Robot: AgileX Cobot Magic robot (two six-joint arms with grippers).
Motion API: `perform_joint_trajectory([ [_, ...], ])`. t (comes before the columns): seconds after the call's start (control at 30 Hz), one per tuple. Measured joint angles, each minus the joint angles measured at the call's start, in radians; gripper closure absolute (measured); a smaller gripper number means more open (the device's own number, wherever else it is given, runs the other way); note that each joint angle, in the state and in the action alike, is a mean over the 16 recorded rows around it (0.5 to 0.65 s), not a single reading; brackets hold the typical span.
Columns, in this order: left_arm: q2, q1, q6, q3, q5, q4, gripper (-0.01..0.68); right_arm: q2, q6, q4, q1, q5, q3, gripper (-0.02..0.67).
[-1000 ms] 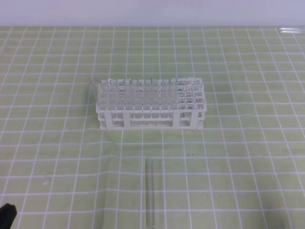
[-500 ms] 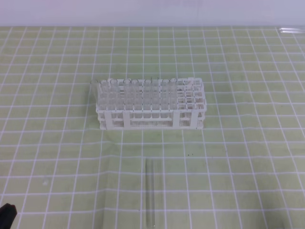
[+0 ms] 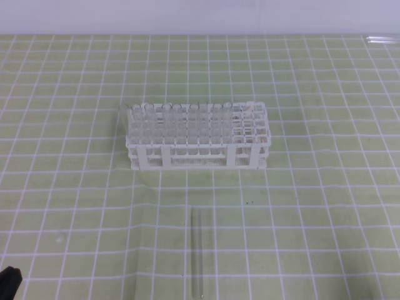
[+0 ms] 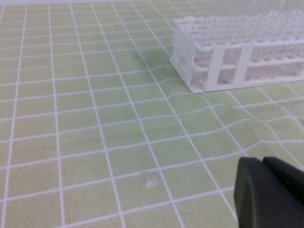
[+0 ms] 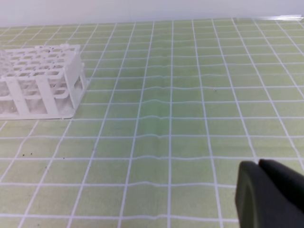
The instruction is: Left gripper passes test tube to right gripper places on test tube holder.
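The test tube (image 3: 197,255) lies flat on the green grid mat (image 3: 325,187), in front of the test tube holder (image 3: 198,136) and apart from it, lengthwise toward the camera. The holder stands upright mid-mat, most holes on its left side filled with clear tubes. The left gripper (image 4: 264,164) is closed and empty, low over the mat. The right gripper (image 5: 259,165) is likewise closed and empty.

A laboratory-style test bench.
A white plastic rectangular rack (image 3: 197,136) of small square holes, mostly filled with clear glass tubes (image 3: 181,122), stands on a bench covered by a green mat with a white grid (image 3: 325,206).
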Motion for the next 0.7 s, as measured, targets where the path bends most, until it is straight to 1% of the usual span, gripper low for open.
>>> perform_joint_trajectory([
  [0.7,0.006,0.0,0.0,-0.004,0.003,0.0,0.675,0.0,0.0,0.0,0.0,0.0,0.0,0.665],
])
